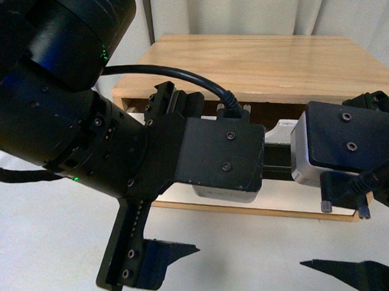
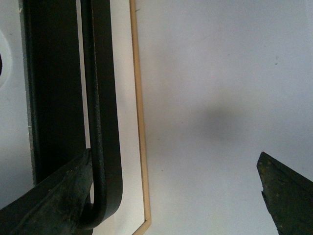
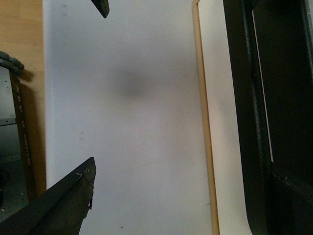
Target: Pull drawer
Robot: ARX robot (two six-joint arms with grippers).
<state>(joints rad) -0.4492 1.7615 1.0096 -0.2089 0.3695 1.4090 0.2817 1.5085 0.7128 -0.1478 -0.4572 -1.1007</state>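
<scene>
Under the wooden cabinet top (image 1: 261,57), the drawer (image 1: 282,196) shows a white front with a light wood lower edge. My two arms cover most of it. A short stretch of its black bar handle (image 1: 278,164) shows between them. In the left wrist view the handle (image 2: 100,122) ends in a curve right beside one finger (image 2: 49,200) of my open left gripper (image 2: 166,196), and the bar lies between the jaws. My right gripper (image 3: 98,88) is open over the white surface. The handle (image 3: 249,122) lies between the jaws.
My left arm (image 1: 82,125) fills the left half of the front view. White surface (image 1: 253,260) spreads in front of the cabinet. Curtains (image 1: 239,9) hang behind it. A wood strip (image 3: 19,39) and a metal part (image 3: 10,127) border the right wrist view.
</scene>
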